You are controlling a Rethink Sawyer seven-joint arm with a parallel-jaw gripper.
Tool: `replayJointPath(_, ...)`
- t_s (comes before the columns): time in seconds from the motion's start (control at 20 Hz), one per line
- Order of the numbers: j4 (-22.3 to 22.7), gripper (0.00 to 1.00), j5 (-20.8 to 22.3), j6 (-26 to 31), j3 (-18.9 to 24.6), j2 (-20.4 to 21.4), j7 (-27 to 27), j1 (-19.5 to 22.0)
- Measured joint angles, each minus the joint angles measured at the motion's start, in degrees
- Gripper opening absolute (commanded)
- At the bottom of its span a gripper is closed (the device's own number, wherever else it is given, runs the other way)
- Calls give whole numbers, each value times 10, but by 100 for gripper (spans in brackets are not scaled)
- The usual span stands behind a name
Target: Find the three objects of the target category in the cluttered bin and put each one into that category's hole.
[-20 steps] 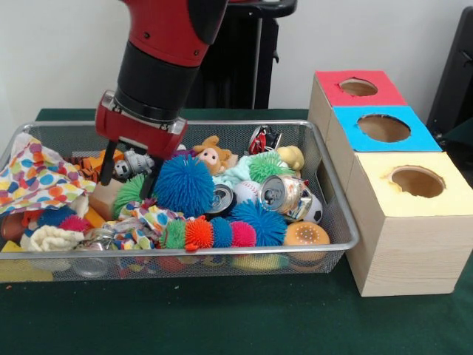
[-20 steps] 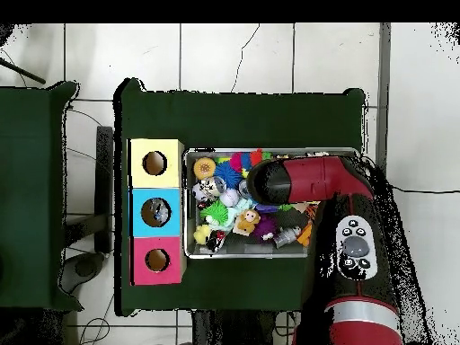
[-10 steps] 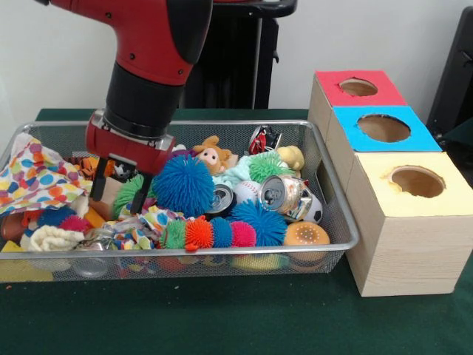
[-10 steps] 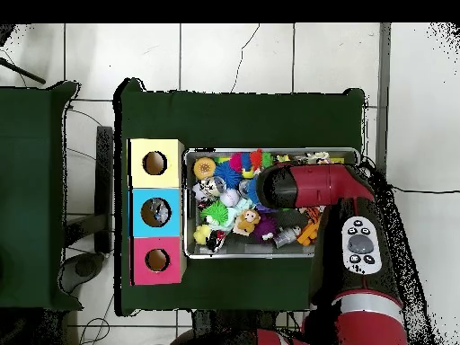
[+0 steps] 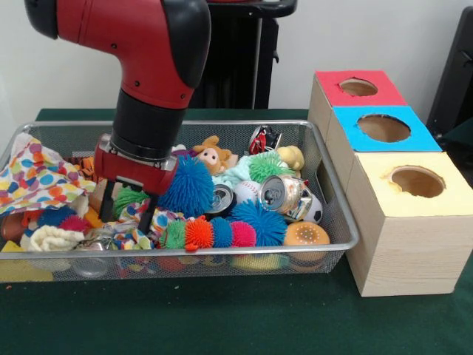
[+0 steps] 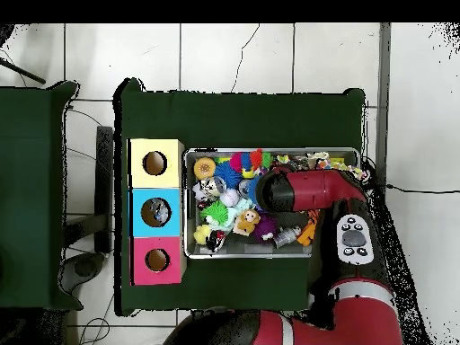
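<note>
Green table (image 5: 222, 325), wire bin (image 5: 336, 222) crammed: blue spiky ball (image 5: 188, 185), cans, polka-dot cloth crowd my gripper (image 5: 127, 211). Arm vertical, fingers spread wide, empty. Yellow, blue, red hole boxes (image 5: 403, 222) beside bin.

This looks like a robotics lab. A green-covered table (image 6: 238, 117) stands on a pale tiled floor (image 6: 225, 54), with loose cables (image 6: 85, 269) on the tiles beside the table. Three wooden boxes (image 5: 384, 177) with colour-coded holes stand on that table.

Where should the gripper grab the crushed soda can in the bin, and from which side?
Grip the crushed soda can across its dented silver sides, coming straight down from above. It lies tilted atop the pile, its top facing the front rim, and its upper side is clear of the spiky balls and baseball crowding it.
</note>
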State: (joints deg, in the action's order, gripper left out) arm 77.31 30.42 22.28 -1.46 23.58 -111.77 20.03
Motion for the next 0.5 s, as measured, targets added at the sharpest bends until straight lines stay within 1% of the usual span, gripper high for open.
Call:
replayJointPath(0.35, 0, 100, 0, -32, 0, -17, 0, 5)
replayJointPath(0.5, 2, 100, 0, -41, -1, -17, 0, 10)
